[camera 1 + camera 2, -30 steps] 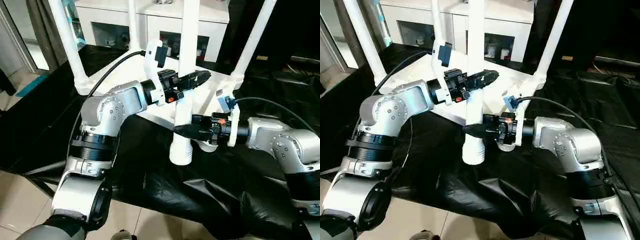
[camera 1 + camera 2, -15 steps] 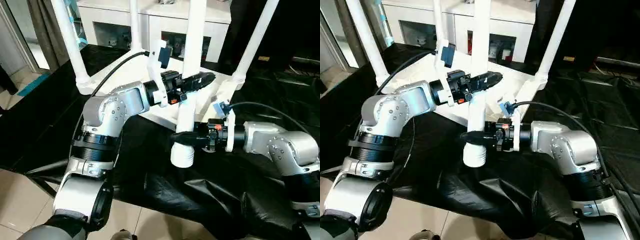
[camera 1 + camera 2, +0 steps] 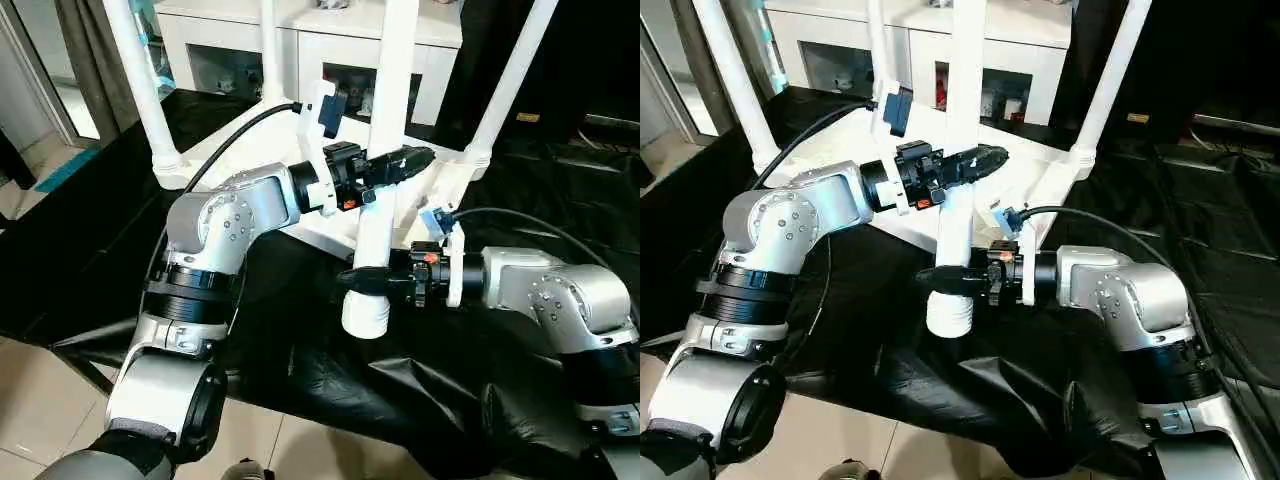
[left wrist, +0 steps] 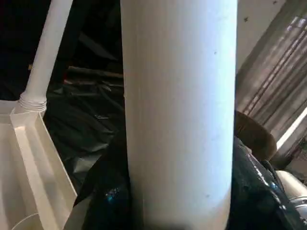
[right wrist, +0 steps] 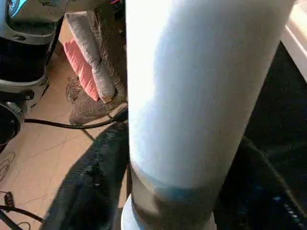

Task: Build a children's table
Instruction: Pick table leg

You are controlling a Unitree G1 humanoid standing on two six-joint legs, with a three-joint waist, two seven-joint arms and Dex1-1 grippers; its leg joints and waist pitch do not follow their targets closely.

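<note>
Black sheet (image 3: pixel 400 400), white cabinet (image 3: pixel 250 45) behind table (image 3: pixel 440 190)

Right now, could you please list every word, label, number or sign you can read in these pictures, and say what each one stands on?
None: no text can be read.
The table and the leg held between the grippers are plain white, without marks.
A small yellowish tag on the black sheet is too small to read.
Items behind the cabinet glass are too blurred to read.
</note>
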